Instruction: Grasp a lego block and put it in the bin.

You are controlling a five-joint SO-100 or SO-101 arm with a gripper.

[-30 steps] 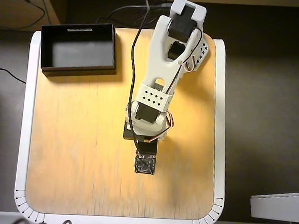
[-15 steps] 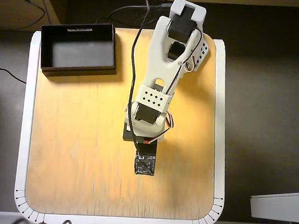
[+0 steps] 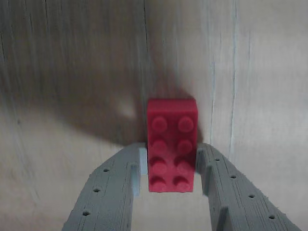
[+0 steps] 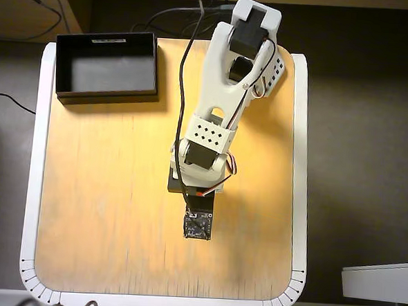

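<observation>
In the wrist view the red lego block (image 3: 172,144) lies studs-up on the wooden table. My gripper (image 3: 171,148) has its two grey fingers (image 3: 113,187) pressed against the sides of the block's near half, so it is shut on the block. In the overhead view the arm (image 4: 224,99) reaches down the middle of the table, and its wrist hides the block and the fingers. The bin (image 4: 107,94), a shallow black tray, sits at the table's top left corner, far from the gripper.
A small black circuit board (image 4: 198,225) sits at the arm's tip in the overhead view. The wooden table has a raised white rim (image 4: 30,184). Cables (image 4: 183,68) trail along the arm. A pale object (image 4: 380,280) lies off the table at lower right.
</observation>
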